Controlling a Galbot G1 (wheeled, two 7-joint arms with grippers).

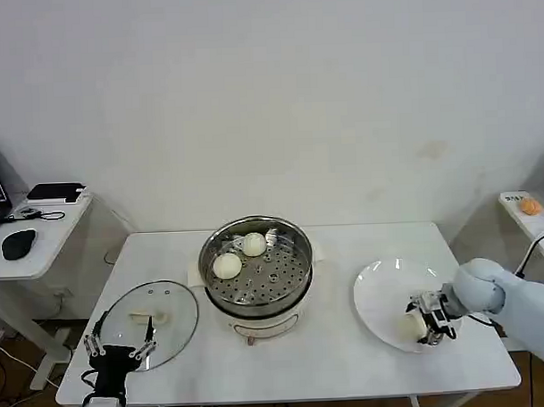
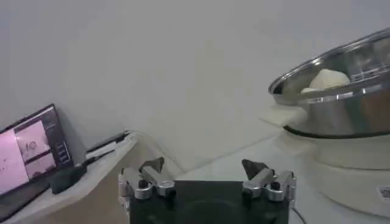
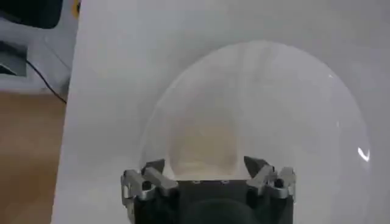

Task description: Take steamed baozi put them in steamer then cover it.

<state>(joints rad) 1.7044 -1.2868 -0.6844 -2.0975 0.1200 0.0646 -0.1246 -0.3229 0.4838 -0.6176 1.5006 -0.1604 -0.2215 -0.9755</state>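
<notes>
Left gripper (image 1: 118,355) hovers above the worktop (image 1: 331,362) near edge, fingers spread and empty, beside the glass lid (image 1: 151,322). Right gripper (image 1: 425,325) is over the white plate (image 1: 382,293), fingers parted around one baozi (image 1: 410,325). Farther back, the steamer (image 1: 255,267) holds two baozi (image 1: 227,266).

right pincer (image 1: 426,326) apparently around plated baozi (image 1: 411,324)
</notes>
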